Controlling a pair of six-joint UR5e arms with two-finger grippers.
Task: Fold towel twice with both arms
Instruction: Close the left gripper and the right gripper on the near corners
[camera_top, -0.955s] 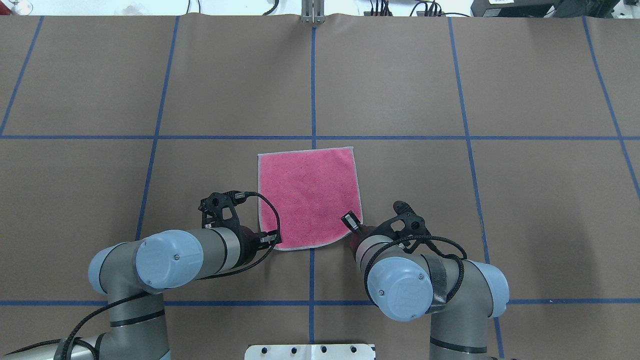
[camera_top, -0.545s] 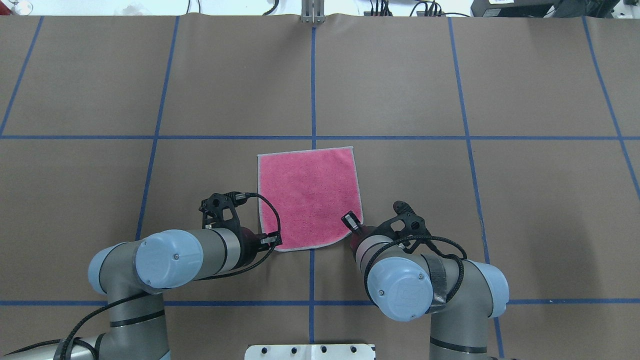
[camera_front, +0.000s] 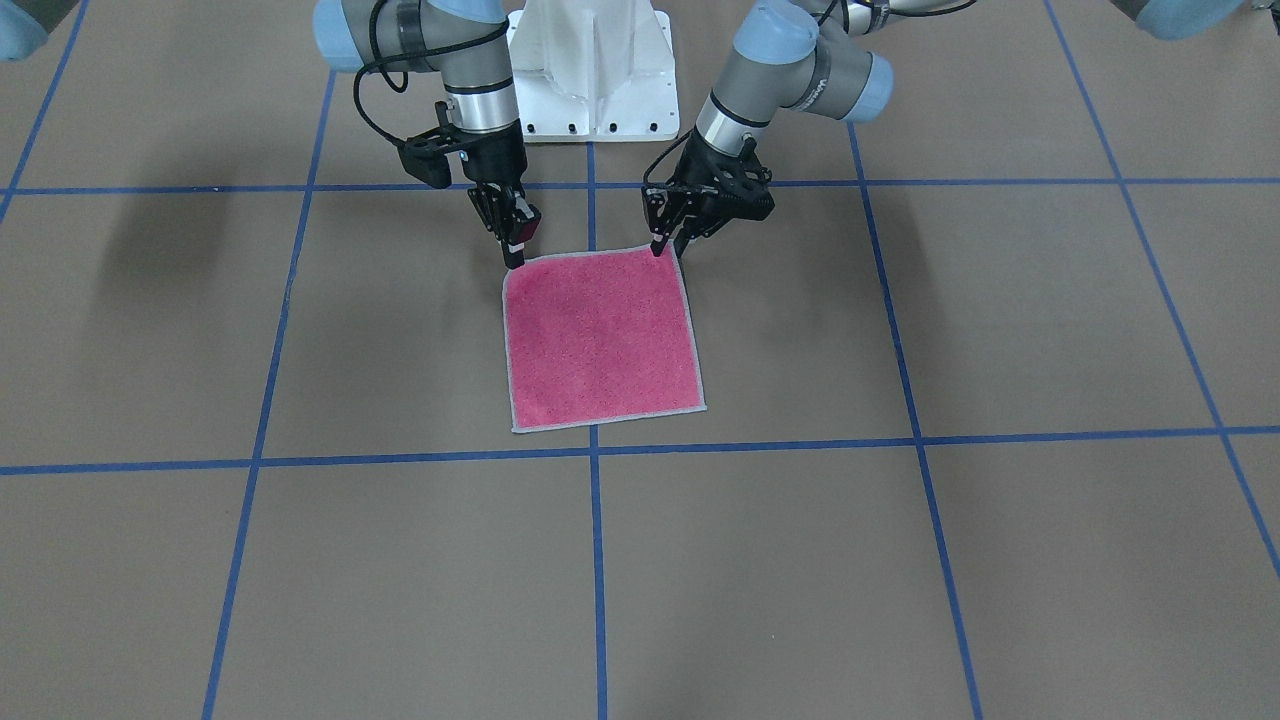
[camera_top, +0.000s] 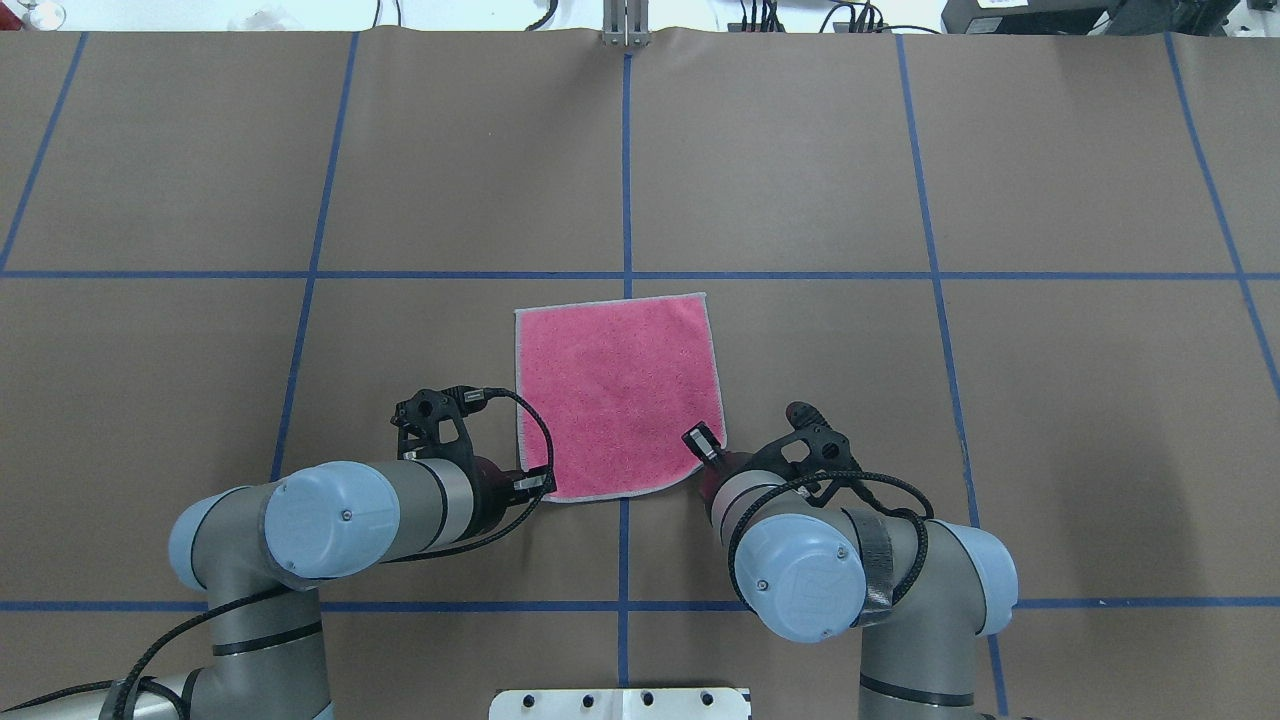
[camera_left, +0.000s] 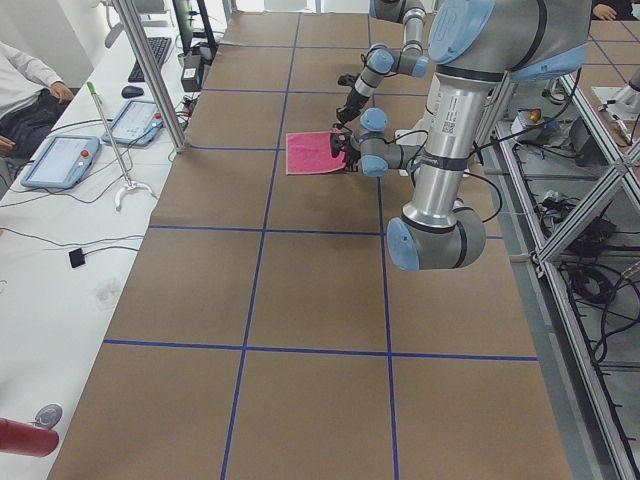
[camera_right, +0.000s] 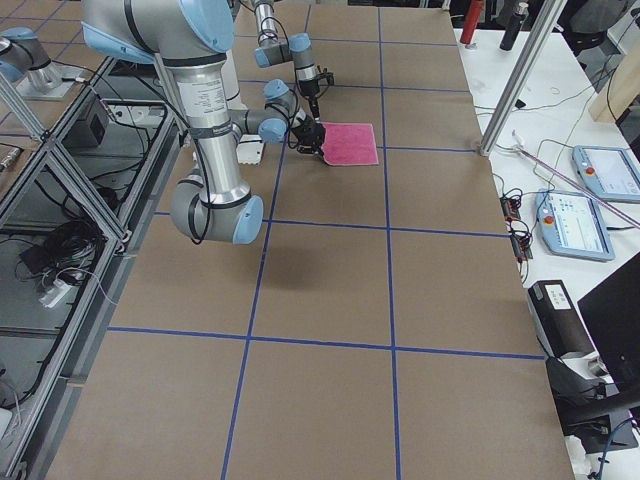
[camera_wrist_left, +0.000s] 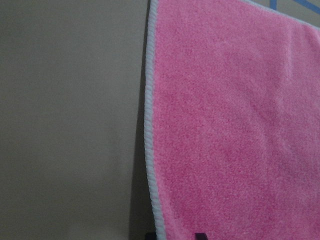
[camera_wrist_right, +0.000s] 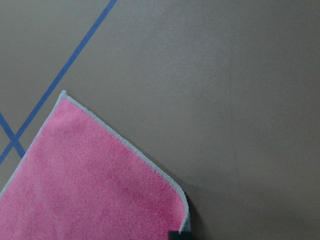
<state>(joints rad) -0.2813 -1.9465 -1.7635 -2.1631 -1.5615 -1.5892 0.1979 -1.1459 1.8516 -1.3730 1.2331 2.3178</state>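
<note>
The towel (camera_top: 618, 395) lies flat on the table, pink face up with a light grey border, and also shows in the front view (camera_front: 600, 335). My left gripper (camera_top: 535, 483) is at the towel's near left corner. In the left wrist view its fingertips (camera_wrist_left: 199, 236) stand a little apart across the towel's (camera_wrist_left: 230, 125) edge. My right gripper (camera_top: 705, 445) is shut on the near right corner. In the right wrist view the towel's (camera_wrist_right: 95, 175) corner ends at its fingertips (camera_wrist_right: 175, 234). The near edge curves up toward that corner.
Brown paper with blue tape lines (camera_top: 626, 160) covers the table. The white pedestal base (camera_front: 592, 70) stands behind the arms. Operators' tablets (camera_left: 62, 160) lie on a side bench beyond the table's far edge.
My left arm has shifted slightly toward its own side. The towel and the right arm have not visibly moved.
</note>
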